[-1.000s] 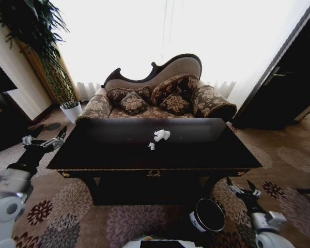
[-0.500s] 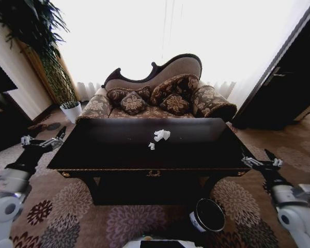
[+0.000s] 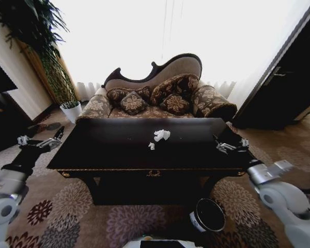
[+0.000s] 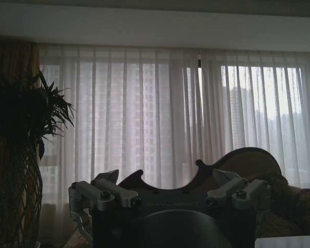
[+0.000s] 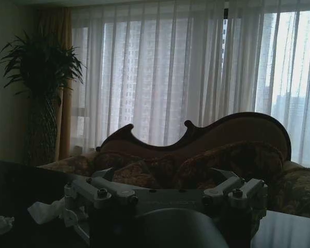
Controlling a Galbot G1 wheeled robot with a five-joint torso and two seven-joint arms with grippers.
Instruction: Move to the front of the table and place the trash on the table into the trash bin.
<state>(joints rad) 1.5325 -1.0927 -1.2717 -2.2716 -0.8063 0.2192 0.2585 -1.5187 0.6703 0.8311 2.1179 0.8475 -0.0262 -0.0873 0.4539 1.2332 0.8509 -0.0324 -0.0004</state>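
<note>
The right pincer (image 3: 231, 146) hovers above the right end of the black worktop (image 3: 119, 155), its fingers apart and empty; the left pincer (image 3: 40, 141) waits beside the left end, also apart; white paper wads (image 3: 161, 135) lie mid-worktop; the trash bin (image 3: 207, 215) stands on the carpet in front.

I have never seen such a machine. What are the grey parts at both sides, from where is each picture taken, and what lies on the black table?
The grey parts are a wheeled robot's two arms. One picture comes from a camera on its head, looking down at the table. The other two come from cameras on the wrists, looking past each gripper toward the sofa and curtains.

The left gripper hangs beside the table's left end. The right gripper is over the table's right end. Both have open jaws and hold nothing.

On the table lie the trash, a white paper wad, and a smaller white bit. The trash bin stands on the carpet in front.
</note>
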